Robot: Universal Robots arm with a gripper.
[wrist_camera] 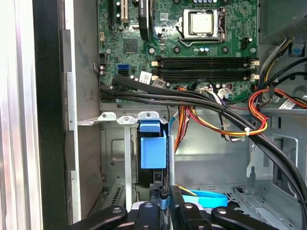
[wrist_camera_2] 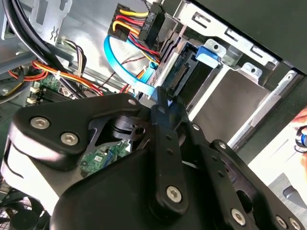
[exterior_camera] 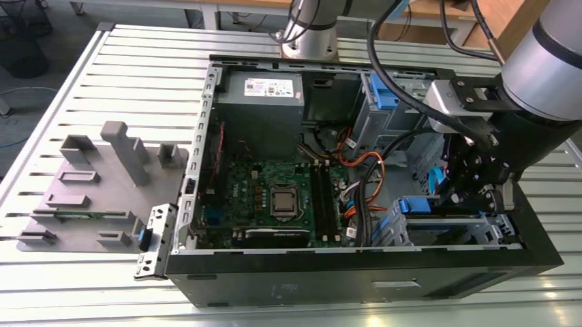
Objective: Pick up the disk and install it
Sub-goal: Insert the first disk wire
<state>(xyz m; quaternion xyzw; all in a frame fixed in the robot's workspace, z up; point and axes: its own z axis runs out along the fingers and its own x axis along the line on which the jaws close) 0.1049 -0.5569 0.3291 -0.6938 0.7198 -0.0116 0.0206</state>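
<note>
The disk (wrist_camera: pixel 152 148) stands on edge in the silver drive cage (exterior_camera: pixel 454 228) at the front corner of the open computer case, on the exterior view's right. Its blue plastic rail (exterior_camera: pixel 420 204) shows above the cage. In the second wrist view the disk's (wrist_camera_2: pixel 184 74) black connector end and a blue tab face out of the slot. My gripper (exterior_camera: pixel 486 201) reaches down into the case right at the disk. In both wrist views the black fingertips (wrist_camera_2: pixel 160 112) meet, and my gripper (wrist_camera: pixel 165 201) is shut on a thin blue edge of the disk.
The green motherboard (exterior_camera: pixel 272 197) fills the case floor, with the grey power-supply box (exterior_camera: pixel 264 92) behind it. Black, orange and blue cables (wrist_camera: pixel 216 120) run close beside the cage. A second cage with a blue latch (exterior_camera: pixel 386 95) stands at the back. A grey fixture (exterior_camera: pixel 91 184) sits on the slatted table.
</note>
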